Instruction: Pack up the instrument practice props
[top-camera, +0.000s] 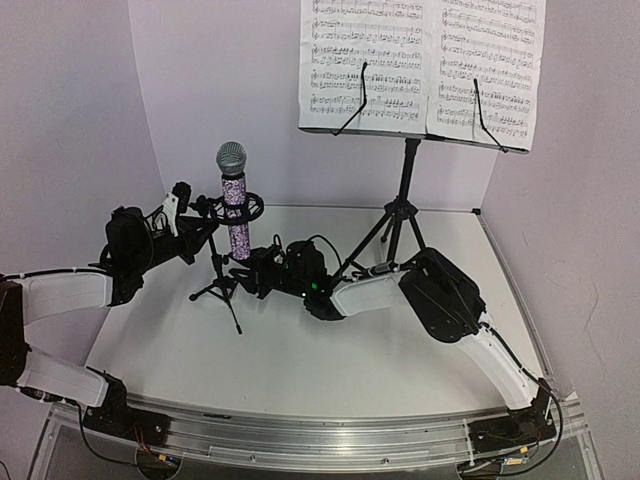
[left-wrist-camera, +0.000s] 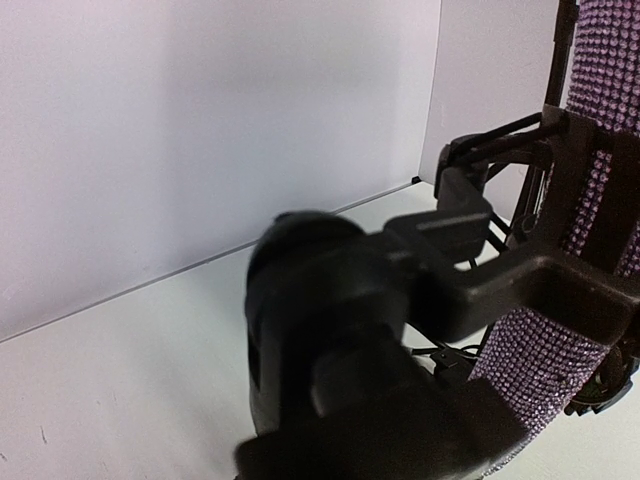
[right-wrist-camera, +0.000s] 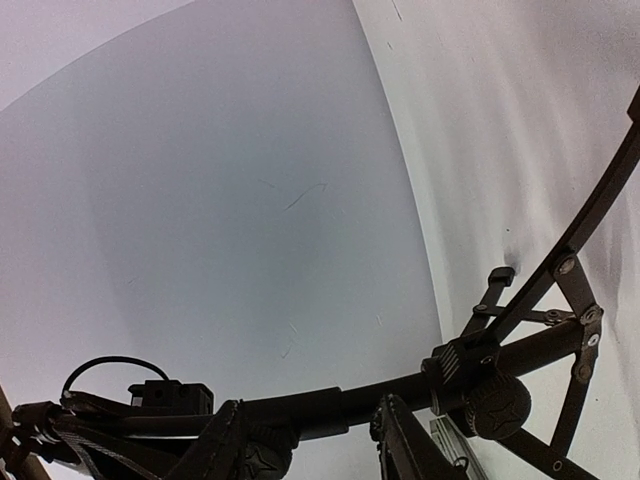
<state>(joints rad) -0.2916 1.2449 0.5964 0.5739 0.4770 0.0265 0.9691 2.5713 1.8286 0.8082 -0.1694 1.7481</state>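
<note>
The glittery purple microphone (top-camera: 233, 205) stands upright in the clip of the small black mic stand (top-camera: 222, 283), left of centre. My left gripper (top-camera: 198, 215) is at the clip, beside the microphone. In the left wrist view its fingers are lost in dark blur (left-wrist-camera: 340, 400), with the microphone (left-wrist-camera: 600, 70) close on the right. My right gripper (top-camera: 243, 272) is low at the stand's shaft. In the right wrist view its jaws (right-wrist-camera: 312, 405) stand apart, with the shaft (right-wrist-camera: 340, 408) lying across behind them. The tall music stand (top-camera: 404, 190) holds white sheet music (top-camera: 420, 60) at the back.
White walls close in on the table (top-camera: 300, 350) at the left, the back and the right. The music stand's tripod legs (top-camera: 365, 245) spread just behind my right arm. A metal rail (top-camera: 320, 435) runs along the near edge.
</note>
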